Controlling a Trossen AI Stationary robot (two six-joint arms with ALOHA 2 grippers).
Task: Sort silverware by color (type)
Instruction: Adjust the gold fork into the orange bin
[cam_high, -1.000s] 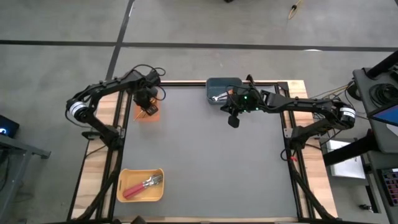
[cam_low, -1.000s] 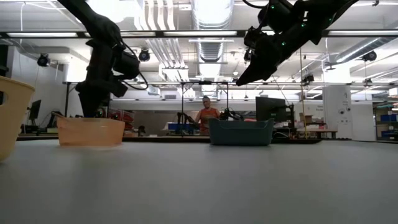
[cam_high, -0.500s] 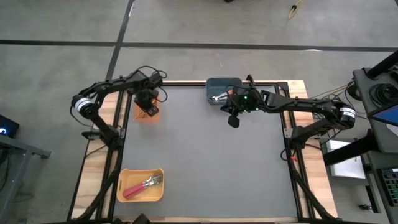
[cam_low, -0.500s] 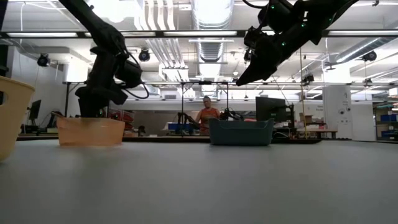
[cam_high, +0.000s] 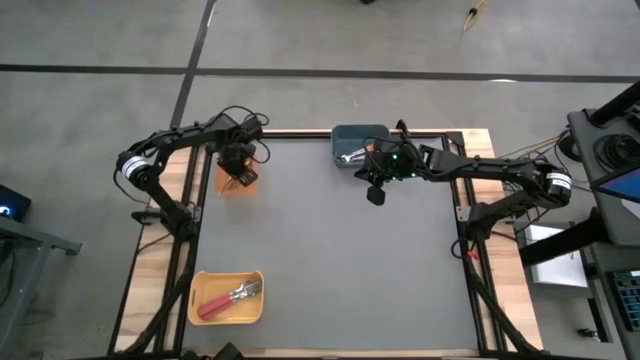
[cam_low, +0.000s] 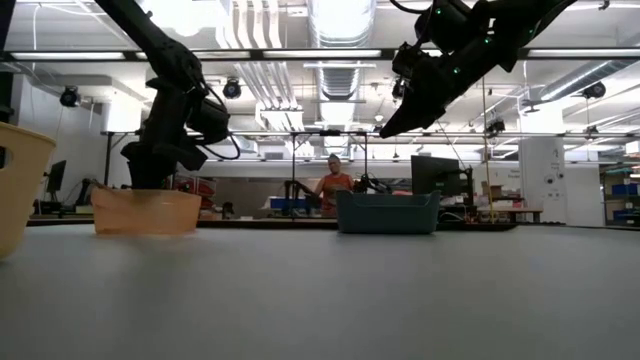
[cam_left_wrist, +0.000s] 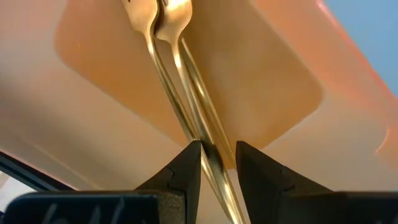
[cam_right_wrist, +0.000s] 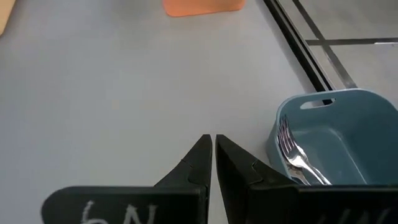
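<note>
We see the left gripper (cam_high: 238, 170) over the orange bin (cam_high: 237, 184) at the table's far left corner, where a second ago it was a little higher; in the low view it now sits a little lower. Its fingers (cam_left_wrist: 186, 168) stand a narrow gap apart, with two thin gold forks (cam_left_wrist: 177, 81) running between them down to the bin's floor; we cannot tell whether they are gripped or just lying there.

The right gripper (cam_high: 375, 194) hangs in the air just beside the blue-grey bin (cam_high: 352, 137), unchanged from the earlier frames, its fingers (cam_right_wrist: 198, 163) pressed together on nothing. Silver forks (cam_right_wrist: 292, 152) lie in that bin. Forks with red handles (cam_high: 222, 301) rest in the yellow bin (cam_high: 203, 281) near the table's front left, as before.
</note>
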